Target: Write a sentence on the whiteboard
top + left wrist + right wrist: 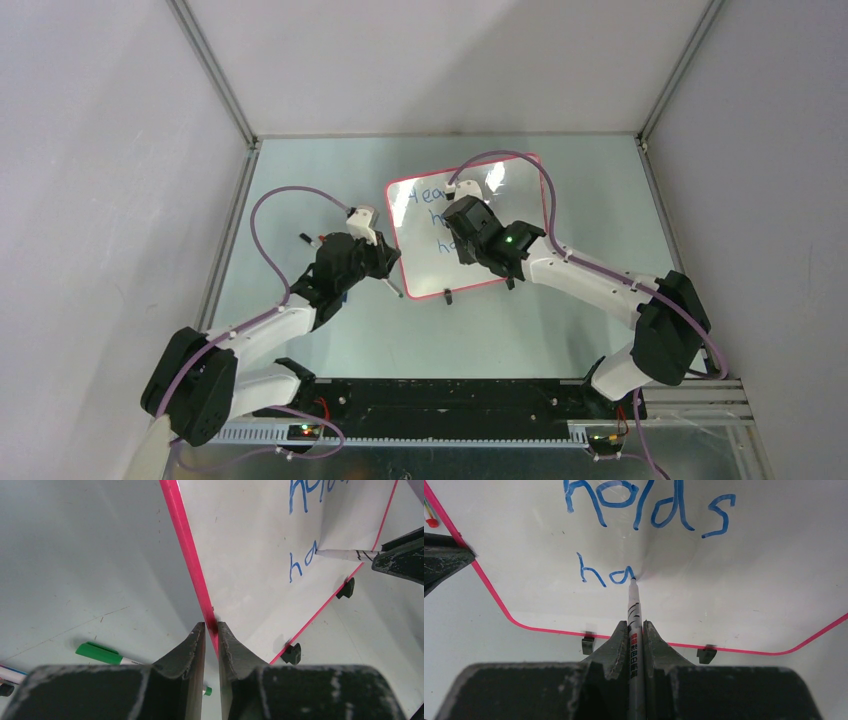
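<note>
— Which way is the pen lying?
— Straight ahead: the right pincer [635,630] is clamping one slim white marker [634,605], its tip touching the glossy red-framed whiteboard [749,580] after "ha", with blank board lying rightward.
— And the left?
— The left pincer [211,630] is pinching the board's edge. I'm counting one board and three lines of the blue handwritten sentence [644,510].

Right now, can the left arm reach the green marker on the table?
Probably not yet: the left pincer is shut on the whiteboard frame. The green marker lies close beside it, with nothing between.
</note>
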Controlling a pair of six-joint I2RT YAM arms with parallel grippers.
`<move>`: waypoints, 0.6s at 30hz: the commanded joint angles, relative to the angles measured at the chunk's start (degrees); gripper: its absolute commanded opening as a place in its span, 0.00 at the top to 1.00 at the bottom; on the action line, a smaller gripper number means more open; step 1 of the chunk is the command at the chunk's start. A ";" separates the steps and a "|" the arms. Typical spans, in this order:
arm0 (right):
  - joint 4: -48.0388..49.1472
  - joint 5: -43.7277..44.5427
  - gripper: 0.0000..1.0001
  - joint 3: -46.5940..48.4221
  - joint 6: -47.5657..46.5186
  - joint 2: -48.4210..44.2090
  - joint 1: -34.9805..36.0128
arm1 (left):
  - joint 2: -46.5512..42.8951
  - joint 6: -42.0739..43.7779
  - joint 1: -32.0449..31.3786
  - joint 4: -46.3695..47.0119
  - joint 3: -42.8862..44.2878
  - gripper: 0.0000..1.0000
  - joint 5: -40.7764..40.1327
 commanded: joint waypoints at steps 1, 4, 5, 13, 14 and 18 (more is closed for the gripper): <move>-0.87 1.11 1.00 1.51 0.36 0.55 -0.01 | -1.64 1.30 -0.21 0.96 1.00 0.80 -0.69; -1.16 1.37 1.00 1.50 0.31 0.45 0.05 | -1.73 1.30 -0.23 0.90 1.00 0.80 -0.67; -1.18 1.32 1.00 1.50 0.48 0.37 0.02 | -1.74 1.30 -0.22 0.93 0.95 0.80 -0.66; -0.28 -1.07 1.00 1.50 0.51 -2.63 -0.11 | -1.69 1.38 -0.23 0.90 0.99 0.80 -0.71; -0.03 -1.13 1.00 1.50 0.50 -2.97 -0.17 | -1.68 1.39 -0.22 0.93 1.01 0.80 -0.69; 0.57 -0.84 1.00 1.57 0.11 -4.07 -0.29 | -1.74 1.39 -0.21 0.91 0.99 0.80 -0.63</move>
